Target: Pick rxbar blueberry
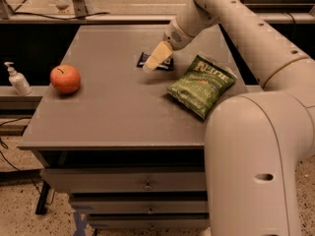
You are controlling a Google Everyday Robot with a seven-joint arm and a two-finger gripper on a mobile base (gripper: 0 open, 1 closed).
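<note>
The rxbar blueberry (pixel 143 59), a small flat dark bar with pale lettering, lies on the grey table (pixel 113 112) near its far middle. My gripper (pixel 153 62), with pale yellow fingers, reaches down from the arm at the upper right and sits right over the bar, covering most of it. Only the bar's left end and right edge show.
A green crinkly chip bag (pixel 201 85) lies just right of the bar. An orange-red apple (pixel 65 78) sits near the table's left edge. A white pump bottle (pixel 16 78) stands on a ledge to the left. My large white arm fills the right side. Drawers sit under the tabletop.
</note>
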